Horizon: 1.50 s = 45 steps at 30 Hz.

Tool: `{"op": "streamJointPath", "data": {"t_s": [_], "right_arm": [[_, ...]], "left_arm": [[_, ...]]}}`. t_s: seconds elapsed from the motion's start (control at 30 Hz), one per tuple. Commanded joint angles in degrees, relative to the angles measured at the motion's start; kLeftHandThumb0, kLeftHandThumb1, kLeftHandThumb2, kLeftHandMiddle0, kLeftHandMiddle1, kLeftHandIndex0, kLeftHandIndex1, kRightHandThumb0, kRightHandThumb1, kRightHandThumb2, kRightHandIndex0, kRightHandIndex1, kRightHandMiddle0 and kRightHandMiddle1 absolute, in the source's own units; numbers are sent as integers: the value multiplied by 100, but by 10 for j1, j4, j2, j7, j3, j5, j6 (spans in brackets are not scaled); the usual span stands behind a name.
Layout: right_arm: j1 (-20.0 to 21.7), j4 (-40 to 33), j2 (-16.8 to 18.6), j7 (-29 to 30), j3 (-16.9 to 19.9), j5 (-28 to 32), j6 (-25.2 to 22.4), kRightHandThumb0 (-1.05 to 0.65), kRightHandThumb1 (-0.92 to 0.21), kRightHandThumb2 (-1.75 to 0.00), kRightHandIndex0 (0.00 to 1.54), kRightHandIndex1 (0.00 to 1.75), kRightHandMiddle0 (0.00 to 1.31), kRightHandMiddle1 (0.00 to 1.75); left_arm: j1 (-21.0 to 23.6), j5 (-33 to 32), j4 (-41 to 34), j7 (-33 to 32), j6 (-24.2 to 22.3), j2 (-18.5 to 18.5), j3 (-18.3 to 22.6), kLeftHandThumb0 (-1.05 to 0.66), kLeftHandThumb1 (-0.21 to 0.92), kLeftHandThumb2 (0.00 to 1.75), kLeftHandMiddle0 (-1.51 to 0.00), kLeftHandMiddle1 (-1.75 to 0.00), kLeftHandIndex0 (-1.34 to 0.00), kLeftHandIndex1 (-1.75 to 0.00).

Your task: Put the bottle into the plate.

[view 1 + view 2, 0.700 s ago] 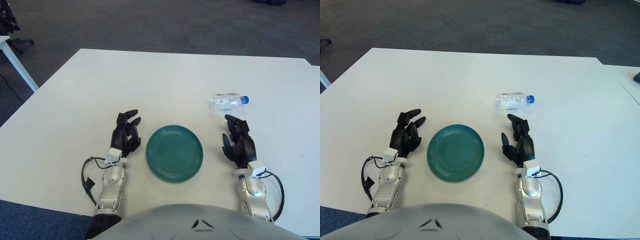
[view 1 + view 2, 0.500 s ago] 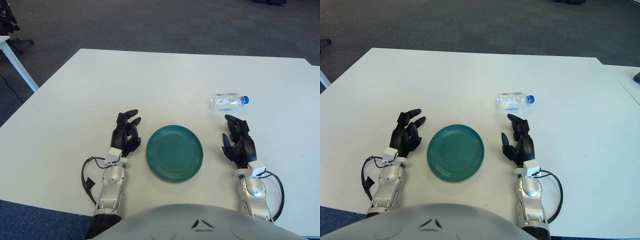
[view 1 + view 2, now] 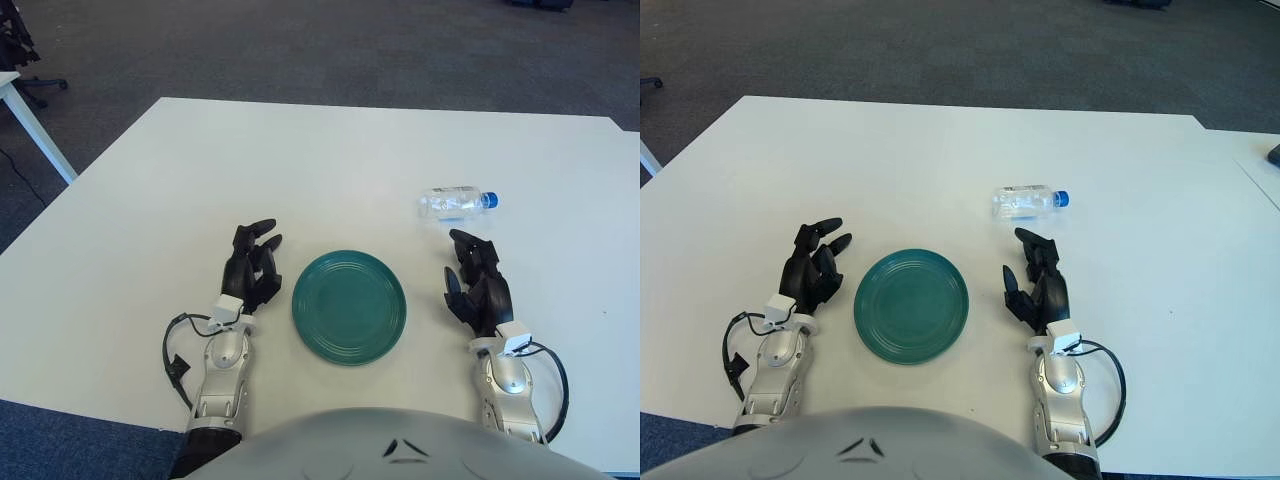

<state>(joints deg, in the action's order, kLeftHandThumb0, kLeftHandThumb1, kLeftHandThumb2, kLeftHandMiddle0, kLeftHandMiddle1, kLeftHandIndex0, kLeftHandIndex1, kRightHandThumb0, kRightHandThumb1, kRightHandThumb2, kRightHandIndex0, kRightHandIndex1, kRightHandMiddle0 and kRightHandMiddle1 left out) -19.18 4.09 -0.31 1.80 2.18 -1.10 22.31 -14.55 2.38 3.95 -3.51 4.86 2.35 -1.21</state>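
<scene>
Nothing moved: bottle (image 3: 457, 202) lies beyond plate (image 3: 349, 306) on bench (image 3: 300, 160); right hand (image 3: 477, 285), left hand (image 3: 252, 268) flank plate, relaxed, empty, pre-reach.

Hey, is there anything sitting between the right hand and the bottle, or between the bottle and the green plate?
Nothing visible. The bottle lies on its side just beyond the right hand, with only bare table between them. Bare table also separates it from the plate.
</scene>
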Motion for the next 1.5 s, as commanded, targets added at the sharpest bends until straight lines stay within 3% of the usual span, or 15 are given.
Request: {"op": "streamJointPath", "data": {"t_s": [0.0, 0.53, 0.77, 0.87, 1.0, 1.13, 1.27, 1.37, 1.47], "right_arm": [[-25, 40, 4, 0, -1, 1, -39, -58, -92, -52, 43, 2, 0, 91], [-21, 40, 4, 1, -1, 1, -38, -58, -92, -53, 43, 2, 0, 93], [-9, 34, 0, -7, 4, 10, -45, -57, -91, -52, 42, 2, 0, 92], [4, -56, -21, -15, 18, 21, -86, -59, -91, -51, 42, 1, 0, 90], [32, -119, -61, -23, 48, 8, -81, -62, -91, -46, 41, 1, 0, 87], [63, -108, -107, 5, 58, -89, -14, -69, -92, -41, 41, 1, 0, 86], [101, -85, -187, 55, 72, -220, 38, -77, -92, -40, 40, 0, 0, 84], [133, -72, -239, 102, 66, -332, 34, -82, -92, -41, 38, 0, 0, 81], [158, -66, -266, 120, 51, -391, 16, -88, -92, -43, 36, 0, 0, 75]], "left_arm": [[-16, -5, 22, 8, -30, -3, 0, -71, 92, 82, -51, -46, -17, -105], [-15, -8, 15, 9, -38, -1, -2, -71, 92, 83, -51, -47, -18, -106], [-4, -21, 54, 21, 2, -3, 5, -70, 92, 85, -52, -48, -20, -107], [-8, -9, 42, 13, -1, -4, -2, -69, 92, 86, -52, -48, -20, -107], [-3, 0, 40, 4, -15, -1, -5, -70, 92, 87, -51, -47, -19, -107], [4, -7, 49, 4, -16, 3, 0, -71, 92, 86, -52, -48, -20, -107], [11, -14, 66, 10, -4, 2, 4, -70, 92, 86, -52, -48, -20, -107], [17, -12, 76, 11, 3, -1, 3, -70, 92, 85, -51, -48, -19, -106], [22, -10, 85, 10, 6, -2, 3, -70, 92, 85, -50, -47, -18, -105]]}}
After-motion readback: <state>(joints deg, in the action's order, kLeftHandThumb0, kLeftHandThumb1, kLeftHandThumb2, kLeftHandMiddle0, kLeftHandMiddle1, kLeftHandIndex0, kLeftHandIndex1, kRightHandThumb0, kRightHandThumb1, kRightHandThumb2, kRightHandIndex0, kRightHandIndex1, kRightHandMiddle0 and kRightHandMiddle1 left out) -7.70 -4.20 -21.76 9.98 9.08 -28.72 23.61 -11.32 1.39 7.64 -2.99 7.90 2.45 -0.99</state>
